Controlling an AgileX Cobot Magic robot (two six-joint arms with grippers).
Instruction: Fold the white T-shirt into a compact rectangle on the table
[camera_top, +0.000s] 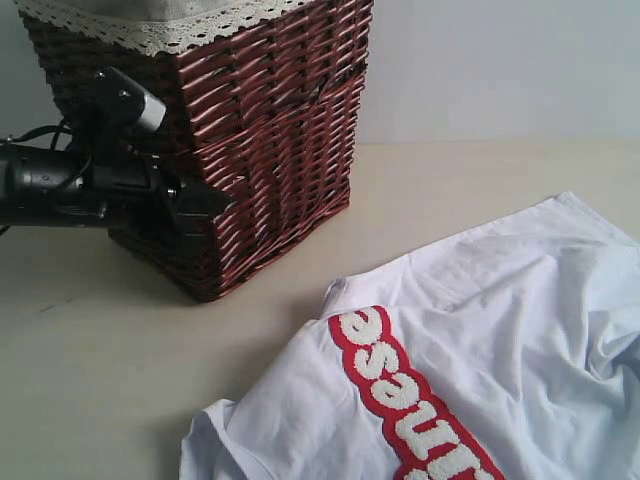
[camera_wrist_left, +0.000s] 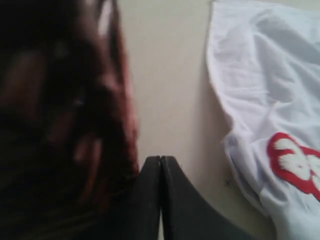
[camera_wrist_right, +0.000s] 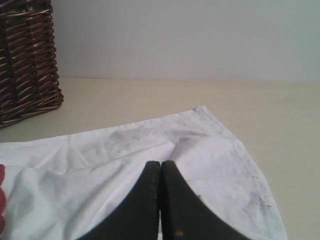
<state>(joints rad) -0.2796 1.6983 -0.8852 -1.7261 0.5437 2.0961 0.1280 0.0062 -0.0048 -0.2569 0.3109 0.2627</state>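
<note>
The white T-shirt (camera_top: 500, 330) lies spread and wrinkled on the table (camera_top: 90, 340), at the lower right of the exterior view. Its red-outlined fuzzy letters (camera_top: 400, 395) face up. My left gripper (camera_top: 210, 203) hangs close against the front of the wicker basket, well left of the shirt. In the left wrist view the left gripper (camera_wrist_left: 160, 159) is shut and empty over bare table (camera_wrist_left: 170, 75), with the T-shirt (camera_wrist_left: 270, 75) off to one side. My right gripper (camera_wrist_right: 161, 164) is shut with nothing between its jaws, over a plain white part of the T-shirt (camera_wrist_right: 125, 145). It is out of the exterior view.
A dark brown wicker basket (camera_top: 270, 120) with a lace-trimmed liner stands at the back left, right beside the left arm. The basket (camera_wrist_left: 65, 110) fills one side of the left wrist view as a blur. A pale wall (camera_wrist_right: 190, 40) closes off the back of the table.
</note>
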